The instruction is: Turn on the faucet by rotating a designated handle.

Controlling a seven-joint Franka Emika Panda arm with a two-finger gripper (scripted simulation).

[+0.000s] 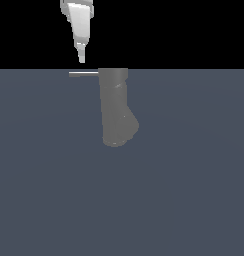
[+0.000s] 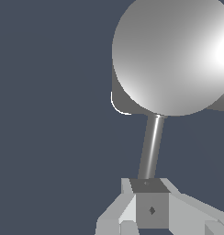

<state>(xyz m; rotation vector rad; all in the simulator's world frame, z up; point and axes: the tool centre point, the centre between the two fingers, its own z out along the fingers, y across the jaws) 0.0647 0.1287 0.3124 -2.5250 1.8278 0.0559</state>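
Hovering just above the handle [image 1: 84, 74], the fingers [image 1: 82, 56] touch nothing; whether they are spread or closed cannot be told. The handle juts from the faucet [image 1: 115, 107] toward the exterior view's left. Risk: the thin rod may slip past the fingertip if the push lands near its free end.

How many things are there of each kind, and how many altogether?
Faucet: 1
Handle: 1
Robot tool: 1
Total: 3
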